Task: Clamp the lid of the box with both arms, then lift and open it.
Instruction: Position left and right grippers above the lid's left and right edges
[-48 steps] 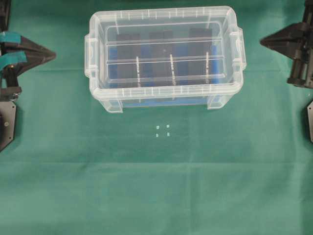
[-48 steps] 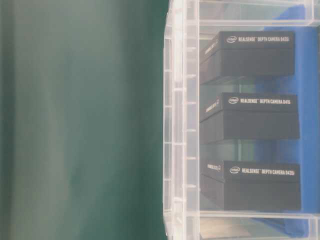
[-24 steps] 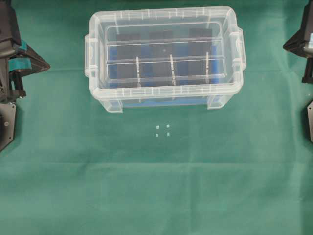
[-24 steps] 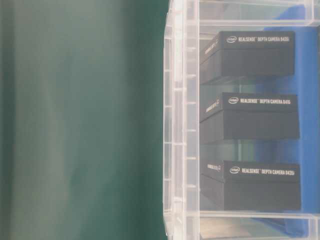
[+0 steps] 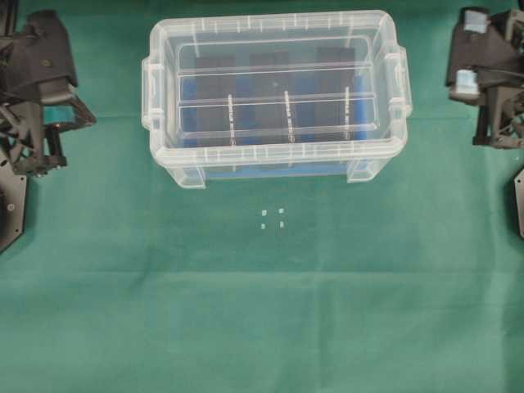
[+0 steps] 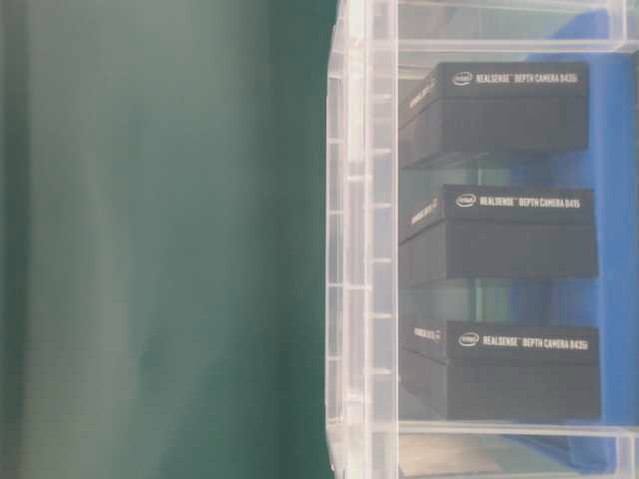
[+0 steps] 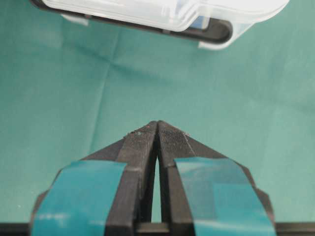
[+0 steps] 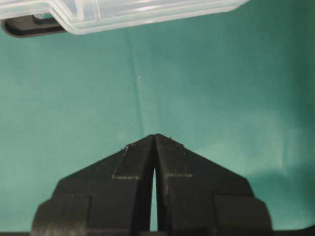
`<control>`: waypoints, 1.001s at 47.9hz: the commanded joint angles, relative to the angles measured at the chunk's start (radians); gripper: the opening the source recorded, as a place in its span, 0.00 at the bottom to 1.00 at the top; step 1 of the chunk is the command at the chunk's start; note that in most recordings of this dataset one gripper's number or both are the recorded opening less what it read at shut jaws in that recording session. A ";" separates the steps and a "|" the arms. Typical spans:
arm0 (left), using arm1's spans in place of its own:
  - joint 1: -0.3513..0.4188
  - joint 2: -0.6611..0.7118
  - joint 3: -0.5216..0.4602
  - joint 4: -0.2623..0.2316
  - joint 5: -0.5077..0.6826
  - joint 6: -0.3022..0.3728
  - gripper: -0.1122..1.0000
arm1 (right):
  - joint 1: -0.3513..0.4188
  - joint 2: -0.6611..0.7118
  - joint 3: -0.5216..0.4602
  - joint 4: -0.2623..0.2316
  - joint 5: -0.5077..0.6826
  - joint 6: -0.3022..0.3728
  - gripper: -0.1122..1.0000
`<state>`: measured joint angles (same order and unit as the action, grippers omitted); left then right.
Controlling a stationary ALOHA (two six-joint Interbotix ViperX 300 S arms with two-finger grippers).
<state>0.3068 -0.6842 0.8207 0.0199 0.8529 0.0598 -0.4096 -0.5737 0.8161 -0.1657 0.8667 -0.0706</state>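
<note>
A deep, clear plastic box [image 5: 274, 160] with rounded corners and moulded side handles sits on a matte green cloth [image 5: 262, 311] toward the far middle of the table. Its flat transparent lid [image 5: 277, 82] lies on top, crossed by two lengthwise ridges. Through the glossy walls show a blue base and matte black blocks [image 6: 499, 235] printed with white lettering. The left gripper [image 7: 157, 129], black with teal tape on its fingers [image 7: 78, 191] and ribbed inner pads, is pinched together at the tips and holds nothing, well apart from the box's left end. The right gripper [image 8: 154, 140], plain black and wedge-shaped, is likewise pressed closed and empty, off the box's right end. Four small pale marks [image 5: 273, 218] dot the cloth in front of the box.
</note>
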 commanded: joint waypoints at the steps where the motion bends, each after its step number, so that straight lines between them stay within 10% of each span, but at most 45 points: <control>1: 0.000 0.012 -0.005 0.005 -0.009 0.003 0.11 | -0.003 0.021 -0.005 -0.003 -0.031 0.003 0.10; 35: -0.002 0.043 0.002 0.005 -0.006 0.011 0.11 | -0.002 0.041 0.012 -0.003 -0.066 -0.005 0.10; 48: -0.002 0.051 -0.003 0.005 0.011 0.098 0.11 | -0.002 0.041 0.012 -0.003 -0.061 -0.124 0.10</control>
<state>0.3068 -0.6381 0.8360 0.0215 0.8544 0.1381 -0.4096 -0.5246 0.8391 -0.1657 0.8069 -0.1779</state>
